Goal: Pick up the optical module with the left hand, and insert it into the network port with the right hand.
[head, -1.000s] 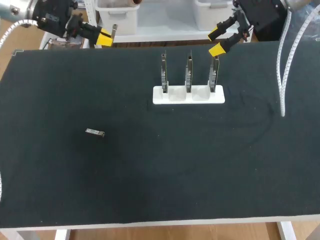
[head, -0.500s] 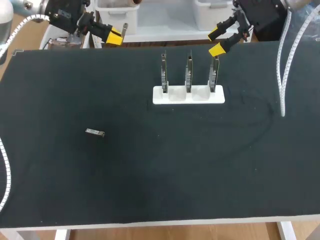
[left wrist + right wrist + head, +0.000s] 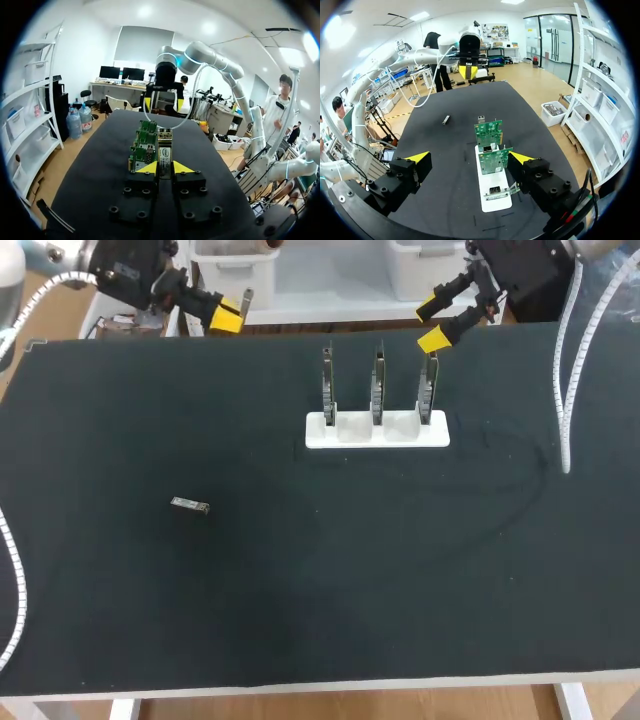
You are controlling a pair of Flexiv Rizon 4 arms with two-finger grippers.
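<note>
Head: left gripper [image 3: 232,315] at the table's far-left edge with an optical module [image 3: 246,298] in its tips; second module [image 3: 189,505] flat on the mat [image 3: 330,580], well apart from the white holder [image 3: 377,432] of three port boards [image 3: 378,380]; right gripper [image 3: 433,322] spread, near the rightmost board. Left wrist: tips pinch the optical module from both sides. Right wrist: fingers wide apart, white holder ahead.

Your left gripper [image 3: 230,314], far left, pinches a module [image 3: 165,156]; your right gripper [image 3: 432,324], far right, holds its fingers wide apart.
</note>
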